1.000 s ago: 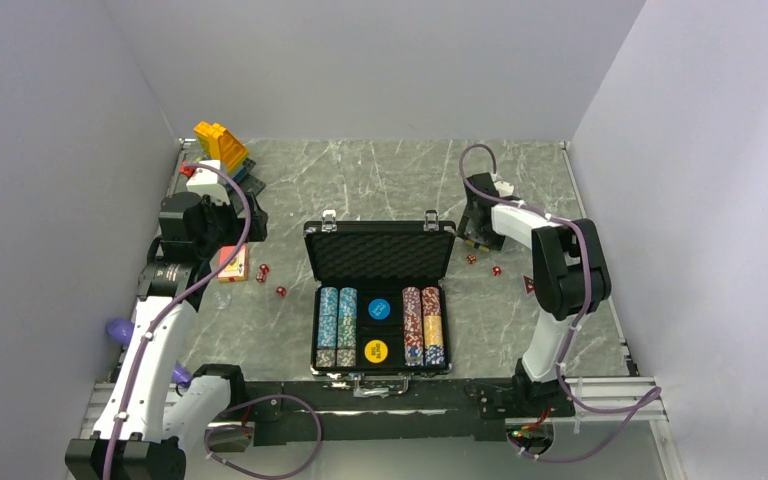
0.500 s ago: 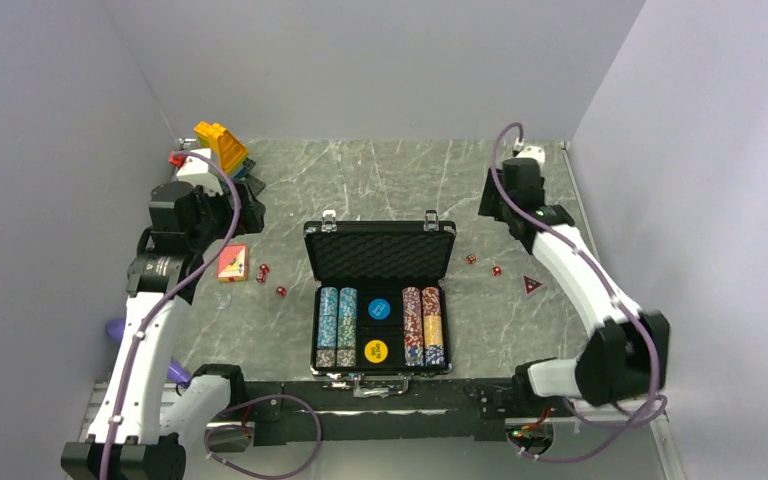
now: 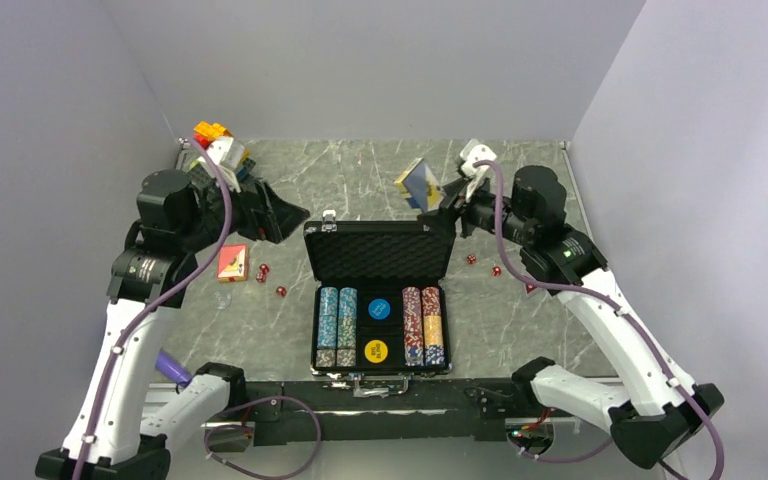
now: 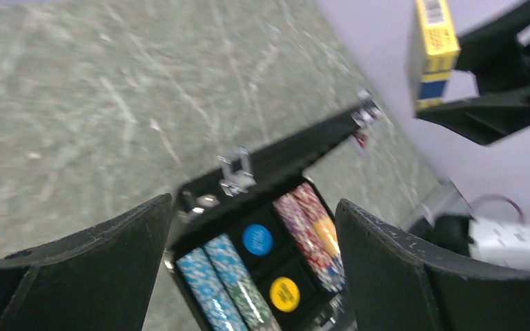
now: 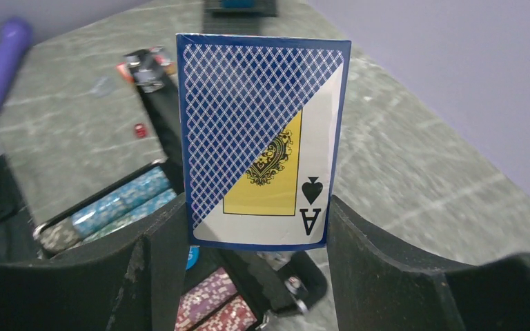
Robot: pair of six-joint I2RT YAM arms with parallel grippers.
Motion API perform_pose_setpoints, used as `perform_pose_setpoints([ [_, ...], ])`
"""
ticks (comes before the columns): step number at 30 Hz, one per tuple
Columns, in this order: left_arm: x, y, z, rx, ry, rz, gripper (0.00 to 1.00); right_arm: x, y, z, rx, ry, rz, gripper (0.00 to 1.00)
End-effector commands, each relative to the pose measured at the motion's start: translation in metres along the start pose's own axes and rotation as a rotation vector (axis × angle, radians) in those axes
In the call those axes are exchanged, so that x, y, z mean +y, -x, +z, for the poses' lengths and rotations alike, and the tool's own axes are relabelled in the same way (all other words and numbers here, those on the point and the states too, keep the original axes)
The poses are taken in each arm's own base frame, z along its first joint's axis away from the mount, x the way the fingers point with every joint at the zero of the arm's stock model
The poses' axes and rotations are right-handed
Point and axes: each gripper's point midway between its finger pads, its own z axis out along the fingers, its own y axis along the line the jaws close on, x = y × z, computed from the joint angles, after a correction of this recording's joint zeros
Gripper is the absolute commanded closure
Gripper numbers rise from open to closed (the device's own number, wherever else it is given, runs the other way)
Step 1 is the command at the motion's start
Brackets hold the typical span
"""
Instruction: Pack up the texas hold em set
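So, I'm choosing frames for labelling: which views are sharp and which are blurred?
Top external: sharp and evenly lit, the case and poker chips clear. Left wrist: motion-blurred throughout, the veins of the table smeared. Right wrist: the blue card deck is crisp, the chips and table behind it soft.

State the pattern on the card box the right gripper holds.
Card box: blue lattice, yellow panel, black spade ace; clearest in right wrist view.
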Motion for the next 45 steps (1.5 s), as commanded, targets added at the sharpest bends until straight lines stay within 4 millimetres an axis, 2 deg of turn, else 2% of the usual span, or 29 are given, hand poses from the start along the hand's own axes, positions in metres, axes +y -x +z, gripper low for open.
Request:
perform_pose_setpoints([
  [1,-0.054,-0.014,-0.007,0.116,-0.244,-0.061,0.07,0.055,0.029,0.000,-0.053,0.267,-0.177,1.00],
  [2,-0.060,-0.016,-0.007,0.132,-0.269,-0.073,0.07,0.069,0.028,0.001,-0.048,0.308,-0.202,1.00],
  [4,-0.073,-0.018,-0.010,0.155,-0.329,-0.093,0.06,0.083,0.023,0.003,-0.013,0.336,-0.244,1.00],
  [9,-0.096,-0.027,-0.010,0.196,-0.440,-0.152,0.05,0.110,0.002,0.014,0.102,0.363,-0.315,1.00],
  [13,-0.094,-0.046,0.002,0.255,-0.433,-0.185,0.04,0.135,-0.011,0.021,0.152,0.382,-0.381,1.00],
  [21,-0.088,-0.078,0.012,0.363,-0.427,-0.220,0.09,0.149,-0.011,0.019,0.131,0.356,-0.444,1.00],
  [31,-0.096,-0.094,0.015,0.408,-0.468,-0.256,0.30,0.144,-0.013,0.024,0.126,0.264,-0.510,1.00],
  [36,-0.100,-0.105,0.019,0.447,-0.494,-0.287,0.48,0.146,-0.014,0.027,0.123,0.253,-0.526,1.00],
  [42,-0.102,-0.105,0.021,0.447,-0.501,-0.290,0.66,0.145,-0.016,0.028,0.125,0.232,-0.543,1.00],
  [43,-0.103,-0.105,0.022,0.448,-0.508,-0.294,0.72,0.144,-0.016,0.029,0.127,0.228,-0.546,1.00],
  [45,-0.104,-0.105,0.023,0.451,-0.519,-0.303,0.92,0.143,-0.018,0.030,0.130,0.218,-0.547,1.00],
])
